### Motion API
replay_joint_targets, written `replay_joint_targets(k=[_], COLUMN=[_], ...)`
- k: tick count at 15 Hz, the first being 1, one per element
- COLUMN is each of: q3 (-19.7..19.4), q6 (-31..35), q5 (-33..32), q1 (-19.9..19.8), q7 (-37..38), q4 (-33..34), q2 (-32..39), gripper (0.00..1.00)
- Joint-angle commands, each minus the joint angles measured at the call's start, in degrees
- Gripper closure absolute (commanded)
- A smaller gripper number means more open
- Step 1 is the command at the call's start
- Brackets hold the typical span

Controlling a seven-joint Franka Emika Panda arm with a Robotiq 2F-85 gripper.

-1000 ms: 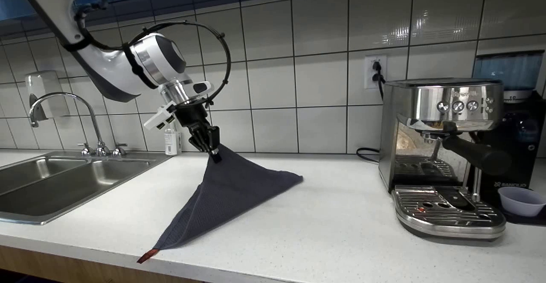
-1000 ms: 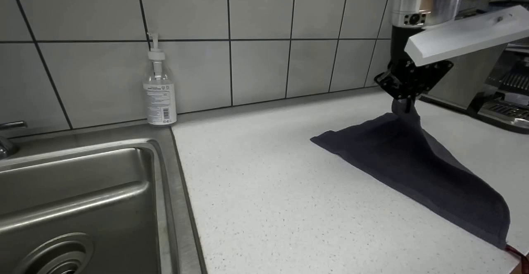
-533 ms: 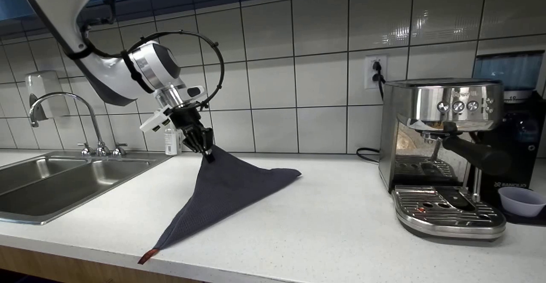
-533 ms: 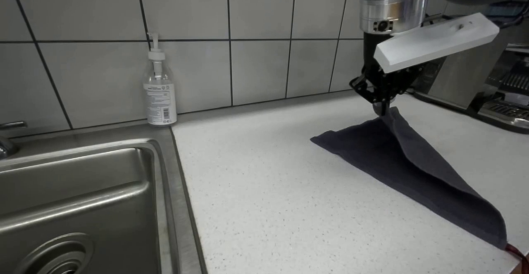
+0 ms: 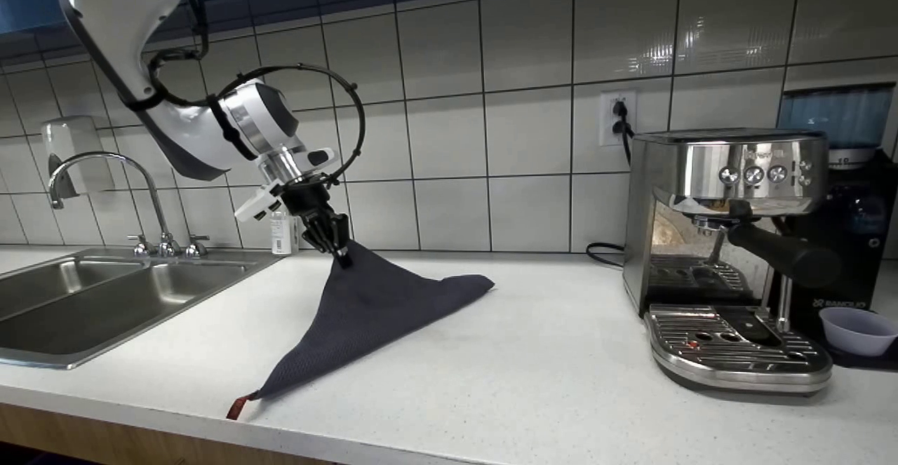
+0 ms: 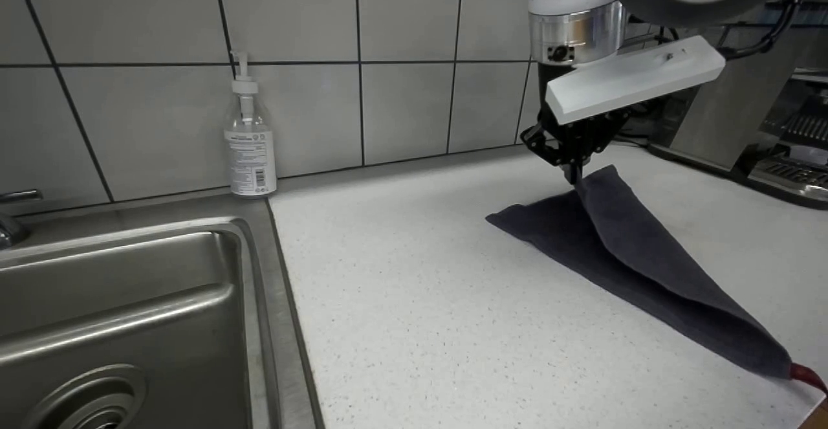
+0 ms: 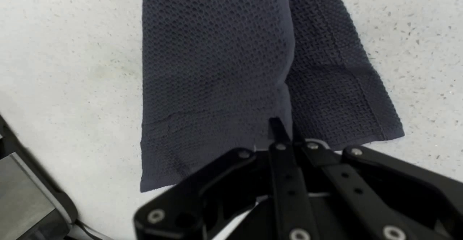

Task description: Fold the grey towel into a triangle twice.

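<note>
The dark grey towel (image 5: 386, 304) lies on the counter, with an upper layer drawn up and partly folded over a lower layer; it also shows so in an exterior view (image 6: 660, 248). Its reddish tag (image 5: 240, 406) is at the corner near the counter's front edge. My gripper (image 5: 344, 258) is shut on the towel's raised edge near its back end, just above the counter; it shows there too in an exterior view (image 6: 574, 176). In the wrist view, the fingertips (image 7: 285, 131) are close together at the upper layer's edge, with the lower layer showing at the right.
A steel sink (image 5: 147, 297) is set in the counter at the left. A soap bottle (image 6: 250, 157) stands at the sink's back corner. A steel espresso machine (image 5: 729, 177) stands at the right, with a small pale bowl (image 5: 857, 332) beside it. A tiled wall (image 5: 449, 212) is behind.
My gripper has moved towards the sink, carrying the towel's edge along, so the upper layer spreads further over the lower one. The tagged corner has shifted slightly back from the counter's front edge.
</note>
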Motion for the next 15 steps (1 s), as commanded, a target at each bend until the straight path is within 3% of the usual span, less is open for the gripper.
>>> replay_joint_targets(k=[1, 15], q3=[-0.8, -2.07], q6=[-3.2, -6.72], q5=[0.02, 1.49], q1=[1.7, 4.73], q7=[2.23, 5.4], q4=[4.5, 13.17], q2=[3.3, 12.07], gripper=[1.0, 1.0])
